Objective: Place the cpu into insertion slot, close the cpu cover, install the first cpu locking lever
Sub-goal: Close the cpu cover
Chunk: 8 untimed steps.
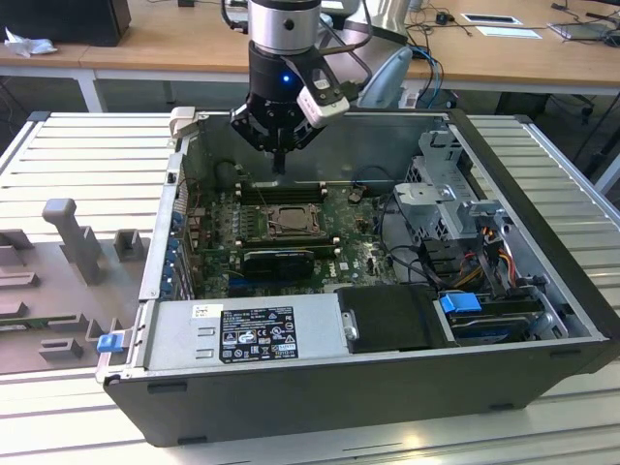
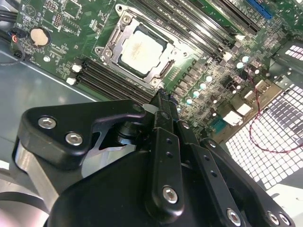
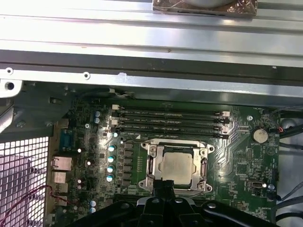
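The cpu (image 2: 142,49) sits in the insertion slot (image 2: 110,43) with the cpu cover (image 2: 163,71) down — gripper (image 1: 279,160) pressed together, empty; lever unclear.

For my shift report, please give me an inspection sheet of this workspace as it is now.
Surface: ribbed metal table carrying an open computer case.
Job's things: cpu lies in the insertion slot; cpu cover is down around it.
Clutter: grey holders at the exterior view's left.
Grippers: gripper hangs above the memory slots, fingers together, empty.
Cables: coloured wires inside the case.
Surroundings: wooden desks behind.
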Each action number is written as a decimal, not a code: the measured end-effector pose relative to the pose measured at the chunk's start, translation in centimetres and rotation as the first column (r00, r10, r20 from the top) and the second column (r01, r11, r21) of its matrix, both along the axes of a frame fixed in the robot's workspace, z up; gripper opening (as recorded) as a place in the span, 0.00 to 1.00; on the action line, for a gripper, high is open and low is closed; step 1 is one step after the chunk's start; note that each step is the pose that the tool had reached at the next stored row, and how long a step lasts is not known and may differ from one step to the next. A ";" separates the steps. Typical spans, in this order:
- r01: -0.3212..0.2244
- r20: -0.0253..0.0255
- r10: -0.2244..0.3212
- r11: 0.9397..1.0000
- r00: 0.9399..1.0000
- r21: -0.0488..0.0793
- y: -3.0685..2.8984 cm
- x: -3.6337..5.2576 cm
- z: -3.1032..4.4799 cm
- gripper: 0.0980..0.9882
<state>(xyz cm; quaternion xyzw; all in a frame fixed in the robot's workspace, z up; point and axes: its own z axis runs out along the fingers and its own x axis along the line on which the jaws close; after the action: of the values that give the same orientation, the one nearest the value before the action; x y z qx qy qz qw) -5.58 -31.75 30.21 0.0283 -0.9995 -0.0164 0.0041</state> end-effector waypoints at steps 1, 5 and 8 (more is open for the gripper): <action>-0.001 0.000 0.001 1.000 1.000 0.000 0.00 -0.04 0.00 0.01; -0.015 0.000 0.015 1.000 1.000 0.000 -0.01 -0.58 0.01 0.01; -0.017 0.001 0.017 1.000 1.000 0.000 0.00 -1.30 -0.06 0.01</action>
<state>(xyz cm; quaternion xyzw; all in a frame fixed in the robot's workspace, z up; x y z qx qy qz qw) -6.88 -31.75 30.16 0.0368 -0.9992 -0.0165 0.0037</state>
